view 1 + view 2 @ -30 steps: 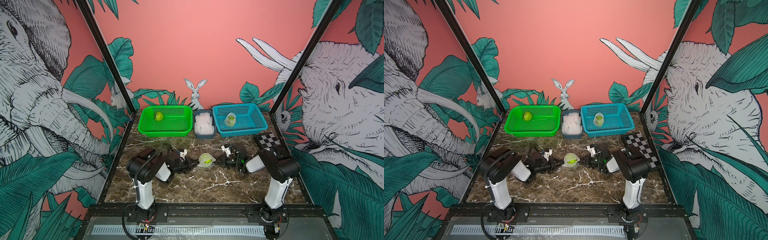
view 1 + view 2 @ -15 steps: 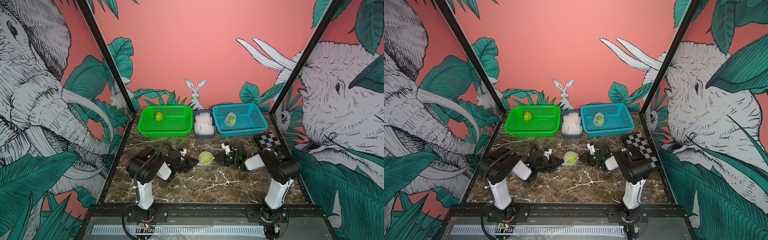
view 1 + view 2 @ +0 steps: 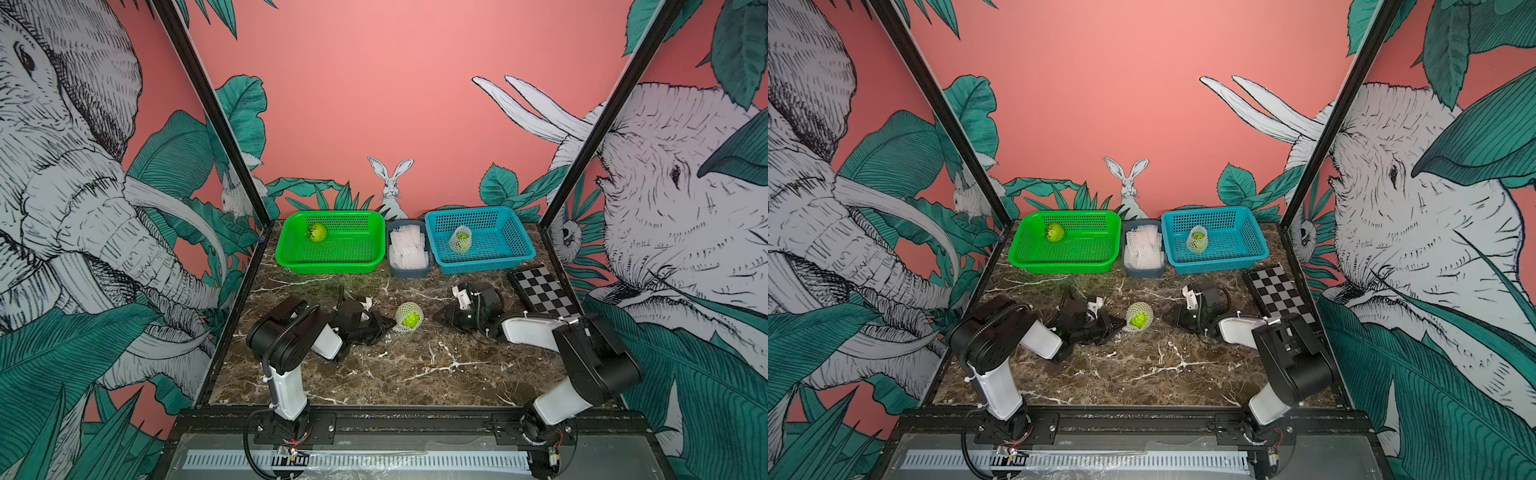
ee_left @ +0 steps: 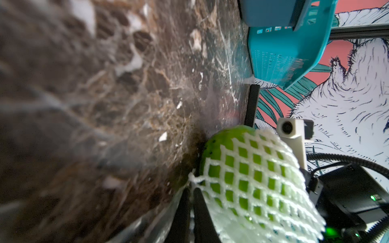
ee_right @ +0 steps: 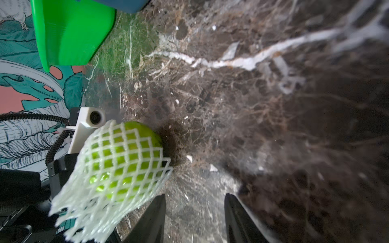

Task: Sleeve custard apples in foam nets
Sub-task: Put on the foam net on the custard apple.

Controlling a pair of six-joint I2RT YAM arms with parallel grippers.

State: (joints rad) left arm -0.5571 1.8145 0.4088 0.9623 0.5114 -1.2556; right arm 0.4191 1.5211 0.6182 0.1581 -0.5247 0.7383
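A custard apple (image 3: 410, 319) lies mid-table inside a white foam net (image 3: 404, 309), its green skin showing through the mesh (image 4: 248, 168). My left gripper (image 3: 390, 326) is shut on the net's loose edge; in the left wrist view the edge is pinched between its jaws (image 4: 192, 188). My right gripper (image 3: 437, 316) stands open just right of the fruit, apart from it, with only table between its fingers (image 5: 194, 197). A bare custard apple (image 3: 317, 232) sits in the green basket (image 3: 332, 264). A sleeved one (image 3: 460, 240) sits in the blue basket (image 3: 498, 259).
A grey bin (image 3: 409, 272) between the baskets holds spare foam nets (image 3: 408, 249). A checkerboard (image 3: 544, 291) lies at the right edge behind the right arm. Black frame posts and printed walls close in the table on both sides.
My right gripper has opened, let go of the net and drawn back a little to the right. The left gripper keeps its hold; the netted fruit has barely shifted.
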